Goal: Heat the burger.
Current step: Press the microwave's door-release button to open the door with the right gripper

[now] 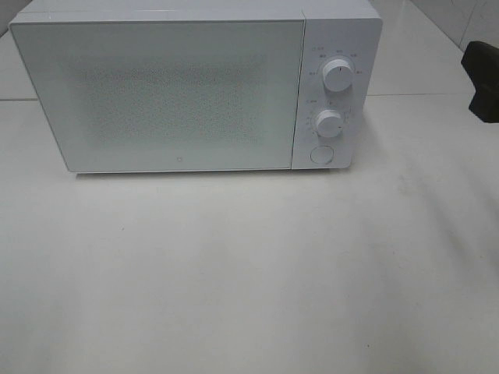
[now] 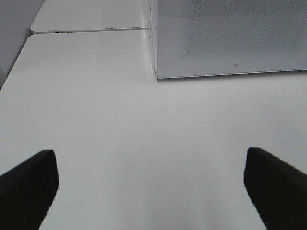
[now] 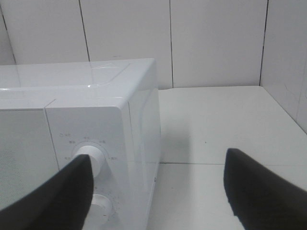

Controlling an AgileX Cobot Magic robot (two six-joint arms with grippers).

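White table | microwave shut | left tool apart, raised | right tool apart, raised beside microwave

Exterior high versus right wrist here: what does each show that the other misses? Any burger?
Only exterior high: the whole shut door of the microwave, the round button under the knobs, and the table in front of it. Only right wrist: the right gripper standing open; exterior high catches just a dark piece at its right edge. Both: the microwave, its upper knob and lower knob. The burger shows in neither.
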